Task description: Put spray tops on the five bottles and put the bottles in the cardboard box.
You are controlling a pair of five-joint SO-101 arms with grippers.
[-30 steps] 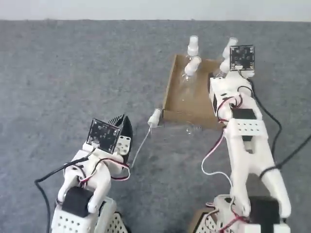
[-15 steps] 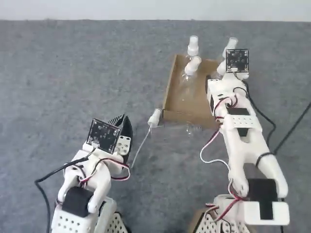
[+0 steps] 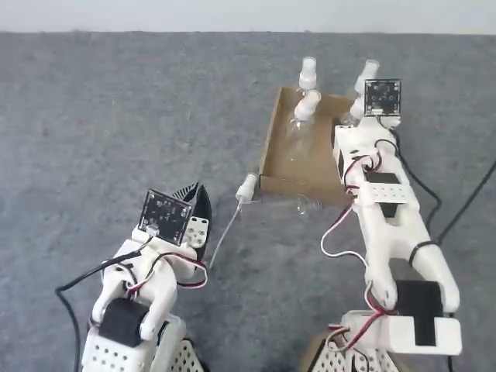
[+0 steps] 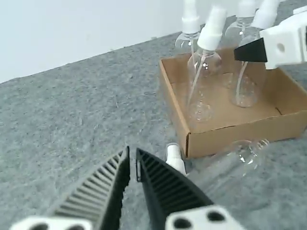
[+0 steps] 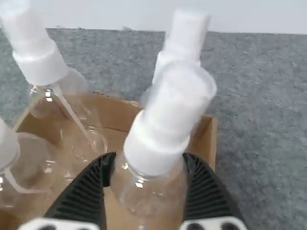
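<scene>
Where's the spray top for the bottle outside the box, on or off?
Off: the spray top lies loose on the carpet, apart from the bottle.

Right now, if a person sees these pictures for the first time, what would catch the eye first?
First, the right gripper, closed around a clear bottle with a white spray top, over the cardboard box among other topped bottles. Next, the loose spray top with its long tube, lying on the grey table by the box's near corner, next to an uncapped bottle on its side. The left gripper, empty, is just short of that spray top.
</scene>
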